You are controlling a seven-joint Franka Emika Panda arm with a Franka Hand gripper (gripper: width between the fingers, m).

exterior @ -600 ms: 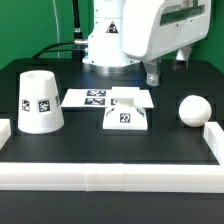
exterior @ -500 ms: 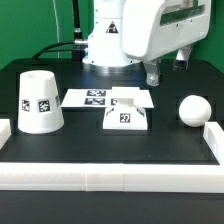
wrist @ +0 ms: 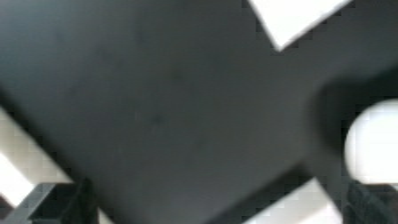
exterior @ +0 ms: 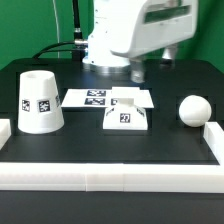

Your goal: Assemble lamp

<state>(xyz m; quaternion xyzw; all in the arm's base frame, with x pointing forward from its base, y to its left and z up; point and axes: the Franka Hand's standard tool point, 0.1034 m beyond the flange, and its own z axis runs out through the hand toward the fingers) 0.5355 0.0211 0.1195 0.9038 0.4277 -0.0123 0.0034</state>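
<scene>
the three loose parts of the lamp are laid well apart on the matt black table top [exterior: 100, 148], so that each can be reached and gripped singly. the large white tapered plastic shade [exterior: 38, 102] is stood wide end down at the exterior view's left, with its square tags turned to the camera. the low white sloped-sided base [exterior: 126, 114] is set near the middle, just in front of the thin flat white marker board [exterior: 92, 98]. the white ball-shaped bulb [exterior: 193, 108] is rested at the exterior view's right, near the rail there. nothing is joined yet, so the assembly is judged to be at its start.

the white robot arm [exterior: 125, 35] is held above the far side of the table, behind the base, and no part is touched by it. in the blurred wrist view the two-finger gripper [wrist: 199, 208] is seen with its dark fingers [wrist: 45, 205] well apart and bare table and part of a white block between them. it is judged to be spread and empty, as is needed before a first part is taken.

long white border rails [exterior: 110, 178] are laid along the near edge and the sides, presumably so that parts, the round bulb above all, are kept on the table. a green backdrop [exterior: 30, 25] is seen behind the table.
</scene>
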